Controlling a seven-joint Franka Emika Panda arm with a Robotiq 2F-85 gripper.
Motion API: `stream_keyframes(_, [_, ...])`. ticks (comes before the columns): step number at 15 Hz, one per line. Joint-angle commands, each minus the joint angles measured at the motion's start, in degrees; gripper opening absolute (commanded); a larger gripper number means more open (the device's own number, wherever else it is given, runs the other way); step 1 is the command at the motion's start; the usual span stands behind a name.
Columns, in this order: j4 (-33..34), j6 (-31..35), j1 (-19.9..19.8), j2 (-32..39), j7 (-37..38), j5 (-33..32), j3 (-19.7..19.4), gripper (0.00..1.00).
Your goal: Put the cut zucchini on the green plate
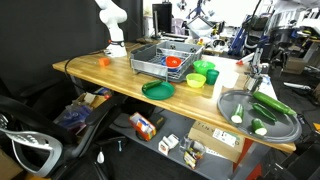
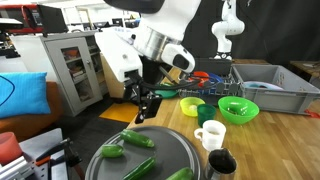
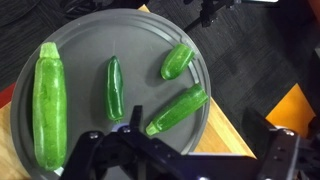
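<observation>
The cut zucchini [image 3: 177, 60] is a short dark green stub on the far part of a round grey tray [image 3: 90, 25]. It also shows near the tray's front in an exterior view [image 1: 259, 127]. The dark green plate [image 1: 158, 89] lies on the wooden table in front of the dish rack, well away from the tray. My gripper [image 3: 180, 160] is open and empty. It hovers above the tray's near edge, apart from the stub, and shows in both exterior views [image 1: 256, 85] [image 2: 143, 112].
The tray also holds a long whole zucchini [image 3: 48, 100], a slim one [image 3: 114, 85] and a longer cut piece [image 3: 178, 108]. Lime-green bowls [image 1: 197, 78], a grey dish rack [image 1: 160, 58] and a white mug [image 2: 210, 133] stand on the table. The tray sits at the table's end.
</observation>
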Motion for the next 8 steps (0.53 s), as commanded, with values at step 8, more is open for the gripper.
stream_keyframes(8, [-8.25,17.7,-1.99,11.31,8.4,10.72,7.79,1.0])
